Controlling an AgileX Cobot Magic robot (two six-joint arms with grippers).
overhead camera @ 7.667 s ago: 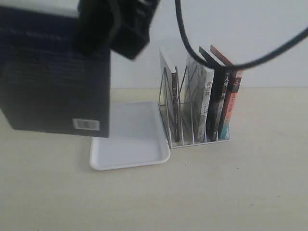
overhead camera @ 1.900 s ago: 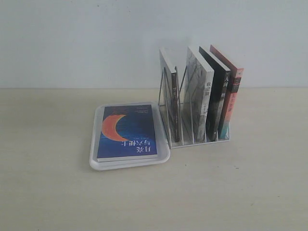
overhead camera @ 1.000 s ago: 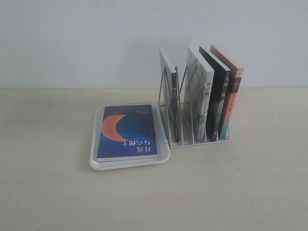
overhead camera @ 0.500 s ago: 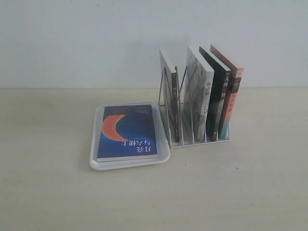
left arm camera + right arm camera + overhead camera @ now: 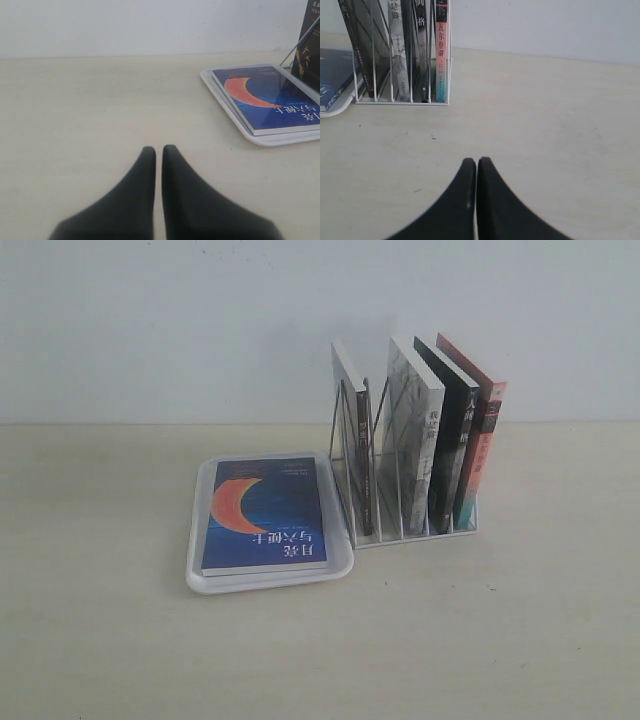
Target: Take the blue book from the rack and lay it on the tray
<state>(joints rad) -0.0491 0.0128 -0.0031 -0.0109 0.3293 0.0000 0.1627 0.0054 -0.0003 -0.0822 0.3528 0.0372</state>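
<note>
The blue book (image 5: 265,515) lies flat, cover up, on the white tray (image 5: 200,580), its orange-red crescent showing. The left wrist view shows the same book (image 5: 272,97) on the tray (image 5: 220,90). The white wire rack (image 5: 345,455) stands right of the tray and holds several upright books. My left gripper (image 5: 158,149) is shut and empty over bare table, well away from the tray. Shut and empty too, my right gripper (image 5: 477,160) hovers over the table in front of the rack (image 5: 402,102). Neither arm appears in the exterior view.
The rack holds a dark book (image 5: 356,445), a grey-white book (image 5: 415,440), a black-spined book (image 5: 452,445) and a red-spined book (image 5: 483,445). A plain white wall stands behind the beige table (image 5: 500,620).
Earlier the right arm held the blue book up near the camera above the empty tray. Since then the book has lain on the tray; the right gripper has moved down and to the side.
</note>
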